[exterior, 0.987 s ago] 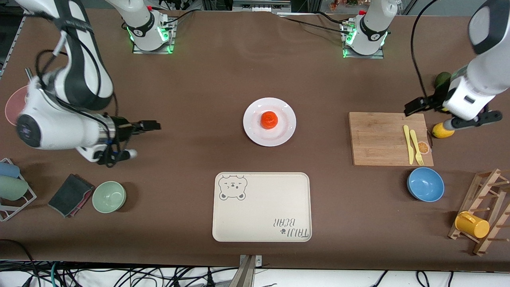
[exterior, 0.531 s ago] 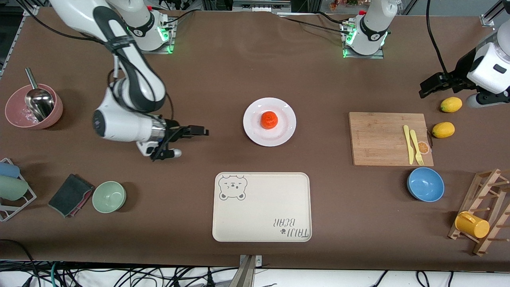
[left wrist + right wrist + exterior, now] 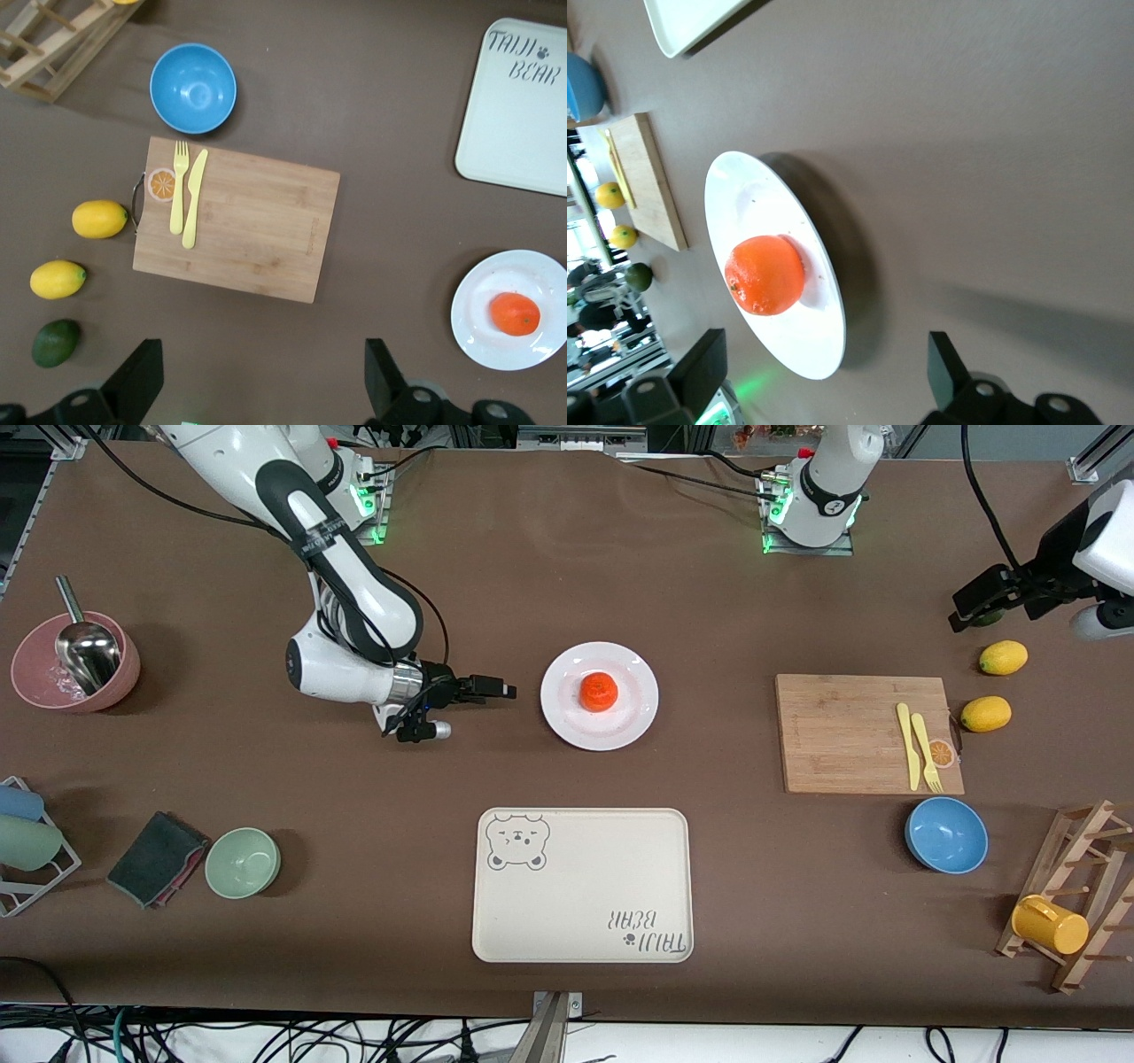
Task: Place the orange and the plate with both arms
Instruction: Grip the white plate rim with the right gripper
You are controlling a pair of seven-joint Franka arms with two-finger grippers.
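The orange (image 3: 599,691) lies in the middle of the white plate (image 3: 567,722) at the table's centre. My right gripper (image 3: 501,688) is open and empty. It is low, beside the plate on the side toward the right arm's end, a short gap from the rim. In the right wrist view, the plate (image 3: 793,345) and orange (image 3: 765,274) lie just ahead of the right gripper (image 3: 822,376). My left gripper (image 3: 966,609) is open and empty, high over the table's left-arm end near the lemons. The left wrist view shows the left gripper (image 3: 261,376), the plate (image 3: 478,323) and the orange (image 3: 515,313).
A cream bear tray (image 3: 582,886) lies nearer the front camera than the plate. A cutting board (image 3: 842,735) holds a yellow fork and knife. Two lemons (image 3: 1003,657), an avocado (image 3: 56,343) and a blue bowl (image 3: 946,834) are beside it. A green bowl (image 3: 243,862) and pink bowl (image 3: 35,682) sit at the right arm's end.
My right arm swung from the right arm's end of the table toward the plate, and its gripper is now close to the rim. My left gripper rose away from the lemons.
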